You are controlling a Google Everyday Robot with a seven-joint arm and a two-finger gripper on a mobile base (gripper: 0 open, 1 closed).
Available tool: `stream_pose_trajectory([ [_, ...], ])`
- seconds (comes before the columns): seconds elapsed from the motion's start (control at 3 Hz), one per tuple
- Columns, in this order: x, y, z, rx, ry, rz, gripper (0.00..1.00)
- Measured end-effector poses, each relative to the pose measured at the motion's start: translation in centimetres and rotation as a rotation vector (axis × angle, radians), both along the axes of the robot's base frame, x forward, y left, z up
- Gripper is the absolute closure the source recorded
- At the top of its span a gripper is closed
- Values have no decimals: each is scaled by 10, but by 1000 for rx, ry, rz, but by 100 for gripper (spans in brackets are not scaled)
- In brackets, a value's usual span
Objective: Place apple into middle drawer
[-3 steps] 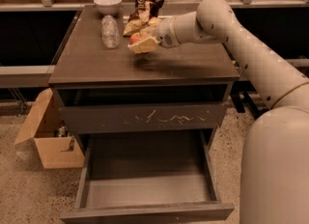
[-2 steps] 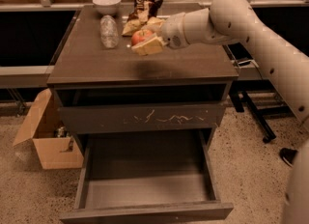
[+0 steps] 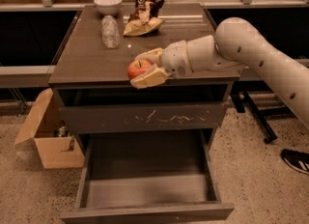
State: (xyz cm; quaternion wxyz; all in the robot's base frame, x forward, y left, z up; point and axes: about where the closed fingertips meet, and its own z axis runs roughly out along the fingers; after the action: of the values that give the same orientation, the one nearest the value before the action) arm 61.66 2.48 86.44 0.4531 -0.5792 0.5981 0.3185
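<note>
Gripper (image 3: 141,71) is clamped on the apple (image 3: 137,67) and holds it just above the front edge of the bench (image 3: 87,59). Note that the middle drawer (image 3: 147,212) stands open below and forward of the apple, beneath the closed scratched drawer (image 3: 96,119). Expect your coming move to run outward, then down. Since the earlier frame, the apple has travelled from beside the snack bag (image 3: 142,10) toward this front edge.

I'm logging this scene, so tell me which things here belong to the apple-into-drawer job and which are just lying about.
Job: apple; gripper at the front edge of the cabinet top, jaws shut on the apple; open middle drawer below.
Lying about: bowl, bottle, snack bag, cardboard box, scratched drawer.
</note>
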Motion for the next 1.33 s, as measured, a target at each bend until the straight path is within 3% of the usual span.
stream_pose_trajectory([
  [0.33,6,1,3,-3,-8,-12,100],
  [0.67,-5,4,3,-50,-32,17,100],
  [1.0,-36,1,-12,-92,-49,68,100],
  [1.33,-69,-10,-30,-112,-41,65,100],
])
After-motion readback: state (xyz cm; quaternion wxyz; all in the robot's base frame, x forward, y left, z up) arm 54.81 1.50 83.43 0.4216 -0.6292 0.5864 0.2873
